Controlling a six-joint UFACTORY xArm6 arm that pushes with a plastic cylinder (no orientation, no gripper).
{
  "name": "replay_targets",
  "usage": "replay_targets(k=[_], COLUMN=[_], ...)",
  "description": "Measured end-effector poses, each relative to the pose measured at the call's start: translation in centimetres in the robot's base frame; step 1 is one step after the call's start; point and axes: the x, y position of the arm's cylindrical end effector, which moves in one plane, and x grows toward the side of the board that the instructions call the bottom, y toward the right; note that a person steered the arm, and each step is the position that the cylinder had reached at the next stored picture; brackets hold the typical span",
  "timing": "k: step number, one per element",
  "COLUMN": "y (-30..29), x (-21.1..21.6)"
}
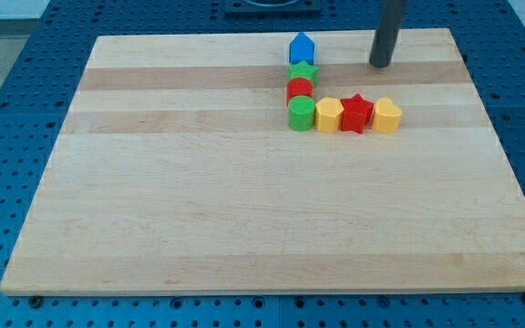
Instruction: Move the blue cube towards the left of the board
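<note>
The blue cube (302,48) stands near the view's top, a little right of the middle of the wooden board (199,219). It heads a column: below it sit a green star (303,72), a red round block (300,90) and a green cylinder (301,113). To the right of the green cylinder runs a row: a yellow block (328,115), a red star (356,113) and a second yellow block (386,116). My tip (380,65) rests on the board to the right of the blue cube, apart from it, above the row.
The board lies on a blue perforated table (7,109). The board's top edge runs just above the blue cube. A dark fixture (272,7) shows at the view's top.
</note>
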Motion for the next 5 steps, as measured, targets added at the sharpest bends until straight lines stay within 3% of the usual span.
replay_targets(k=[5], y=[-13.5], x=[0.0])
